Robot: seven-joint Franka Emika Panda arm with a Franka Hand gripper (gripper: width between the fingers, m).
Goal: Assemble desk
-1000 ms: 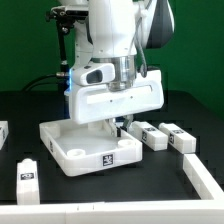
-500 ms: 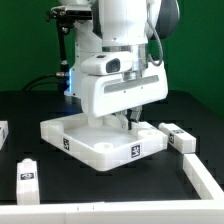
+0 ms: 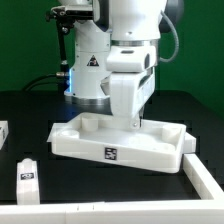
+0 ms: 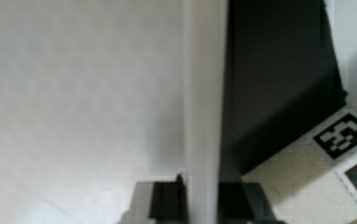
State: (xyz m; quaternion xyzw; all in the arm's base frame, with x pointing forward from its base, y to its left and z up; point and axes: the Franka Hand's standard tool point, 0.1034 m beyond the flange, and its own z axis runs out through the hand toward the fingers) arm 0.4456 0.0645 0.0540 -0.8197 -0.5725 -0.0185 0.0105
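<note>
The desk panel [image 3: 115,150] is raised slightly off the dark worktop [image 3: 30,105], about midway between its side edges, with the hand [image 3: 137,122] clamped tight on the thin upright rim of its far long side. It looks like stiff, light, rather slick plastic, so that rim seems the right place to pinch, though held off-centre so broad a piece would probably swing or tip.
</note>
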